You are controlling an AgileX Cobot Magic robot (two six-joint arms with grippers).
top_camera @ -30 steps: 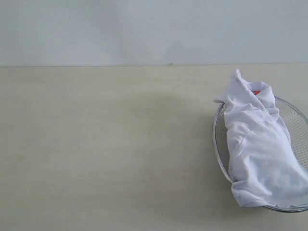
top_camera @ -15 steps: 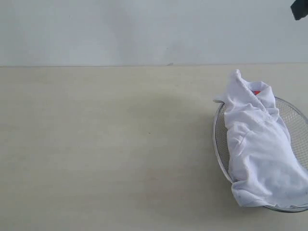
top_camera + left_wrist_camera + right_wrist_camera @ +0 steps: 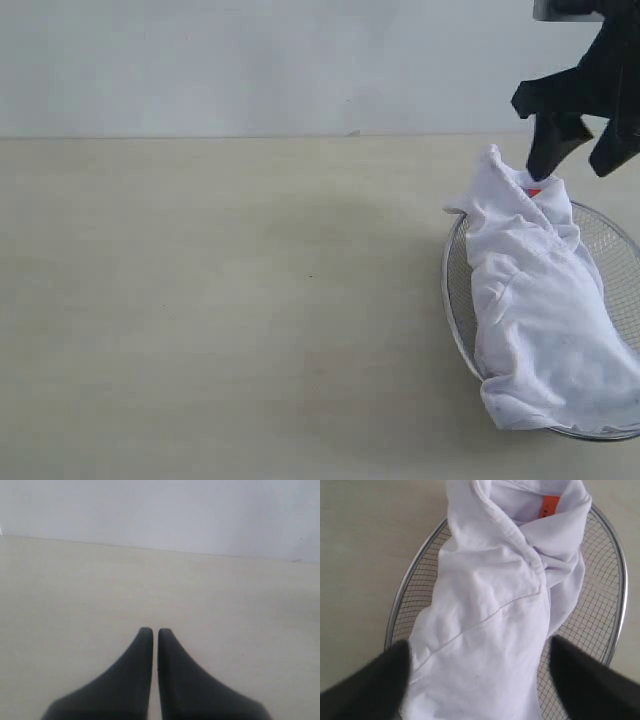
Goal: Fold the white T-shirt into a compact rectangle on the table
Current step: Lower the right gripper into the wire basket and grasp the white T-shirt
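Note:
The white T-shirt (image 3: pixel 535 300) lies bunched up in a wire basket (image 3: pixel 617 250) at the right of the table (image 3: pixel 250 300). Its orange neck tag (image 3: pixel 533 192) shows at the far end. My right gripper (image 3: pixel 575 168) hangs open just above that collar end, touching nothing. In the right wrist view its gripper (image 3: pixel 480 647) straddles the shirt (image 3: pixel 490 595) from above, with the tag (image 3: pixel 550 505) and the basket (image 3: pixel 600 595) visible. The lettering is hidden. My left gripper (image 3: pixel 151 630) is shut and empty over bare table (image 3: pixel 225 595), and it does not show in the exterior view.
The round wire basket's rim (image 3: pixel 450 290) stands near the table's right edge, and the shirt spills over its near side. A grey-white wall (image 3: pixel 300 60) rises behind the table's far edge. Bare tabletop stretches left of the basket.
My right arm has come into the exterior view from the top right corner and dropped down and leftward to just above the shirt's collar end. The shirt and basket have not moved.

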